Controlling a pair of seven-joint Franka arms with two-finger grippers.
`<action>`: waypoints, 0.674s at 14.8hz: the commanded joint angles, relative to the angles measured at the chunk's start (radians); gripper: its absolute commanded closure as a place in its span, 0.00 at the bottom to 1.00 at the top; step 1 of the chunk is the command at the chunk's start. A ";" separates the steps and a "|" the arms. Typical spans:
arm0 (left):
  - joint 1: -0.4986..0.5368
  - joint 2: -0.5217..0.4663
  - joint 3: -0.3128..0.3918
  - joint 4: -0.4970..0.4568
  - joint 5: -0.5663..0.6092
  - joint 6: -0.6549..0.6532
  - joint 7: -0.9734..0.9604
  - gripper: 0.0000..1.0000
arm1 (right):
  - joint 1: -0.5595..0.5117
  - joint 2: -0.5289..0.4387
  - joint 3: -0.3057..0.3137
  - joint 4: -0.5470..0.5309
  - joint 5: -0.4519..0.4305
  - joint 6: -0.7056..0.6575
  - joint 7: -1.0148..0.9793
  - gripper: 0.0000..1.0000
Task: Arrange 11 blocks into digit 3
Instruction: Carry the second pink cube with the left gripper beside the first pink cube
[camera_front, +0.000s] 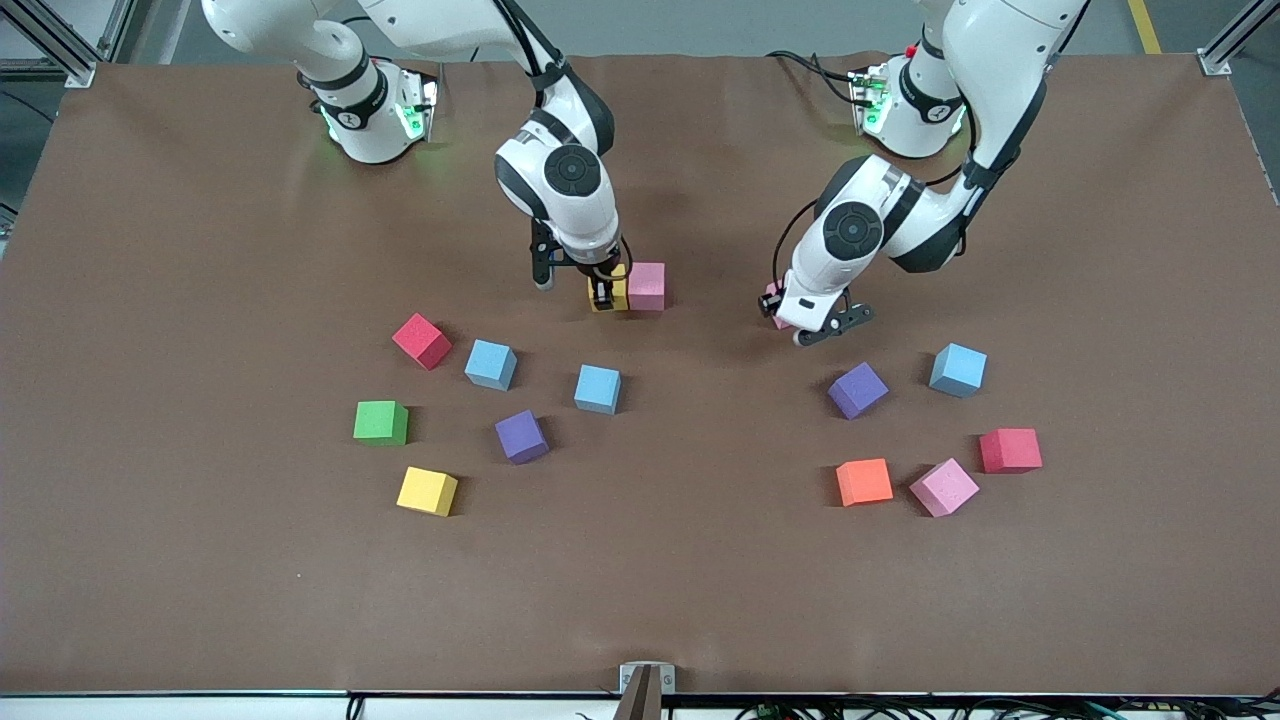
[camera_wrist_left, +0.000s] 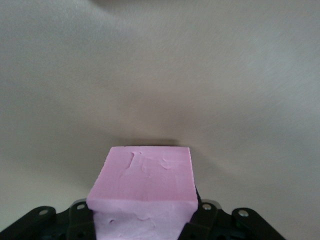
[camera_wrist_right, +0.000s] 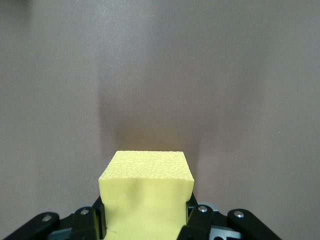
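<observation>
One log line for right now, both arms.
left gripper: shut on pink cube | right gripper: shut on yellow cube, beside placed pink cube | digit 3: barely started

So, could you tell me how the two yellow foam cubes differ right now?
The yellow foam cube at the pink one is clamped in the right gripper, touching the pink foam cube; the loose yellow foam cube lies free, touching nothing. The clamped one sits farther from the front camera; the loose one nearer, by the green foam cube. Both look the same size.
</observation>
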 joint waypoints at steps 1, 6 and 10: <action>-0.006 -0.009 -0.019 0.036 -0.018 -0.007 -0.168 0.76 | 0.013 0.011 -0.005 0.007 0.021 -0.001 0.016 1.00; -0.010 0.000 -0.041 0.062 -0.044 -0.007 -0.434 0.78 | 0.011 0.011 -0.005 0.007 0.021 -0.001 0.014 1.00; -0.009 0.005 -0.045 0.081 -0.139 -0.005 -0.570 0.78 | 0.011 0.011 -0.005 0.007 0.021 -0.001 0.014 1.00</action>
